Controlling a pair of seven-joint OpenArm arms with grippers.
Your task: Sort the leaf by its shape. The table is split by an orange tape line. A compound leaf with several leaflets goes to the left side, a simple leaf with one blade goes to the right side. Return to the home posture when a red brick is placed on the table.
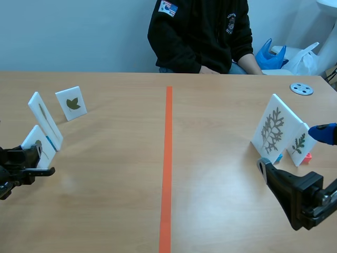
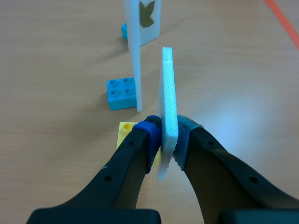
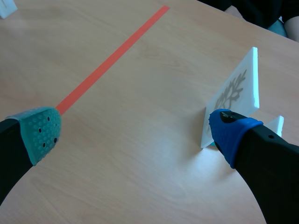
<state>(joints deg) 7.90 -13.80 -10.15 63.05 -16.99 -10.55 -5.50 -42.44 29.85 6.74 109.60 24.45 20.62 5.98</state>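
Note:
My left gripper (image 1: 32, 161) is shut on the white leaf card (image 1: 37, 143) low at the table's left. In the left wrist view the white leaf card (image 2: 167, 102) stands edge-on between the pads of the left gripper (image 2: 166, 137), over a yellow brick (image 2: 125, 131); its leaf face is hidden. Two more cards stand behind: a tall one (image 1: 45, 120) on a blue brick (image 2: 121, 93) and one with a single-blade leaf (image 1: 71, 103). My right gripper (image 1: 292, 153) is open beside a large compound-leaf card (image 1: 273, 130) and a smaller one (image 1: 299, 143). The right gripper (image 3: 138, 130) holds nothing.
The orange tape line (image 1: 167, 168) runs down the table's middle. A person in a black jacket (image 1: 200, 31) sits across the table. A grey disc (image 1: 301, 89) lies at the far right. A small red piece (image 1: 307, 156) sits at the smaller card's foot.

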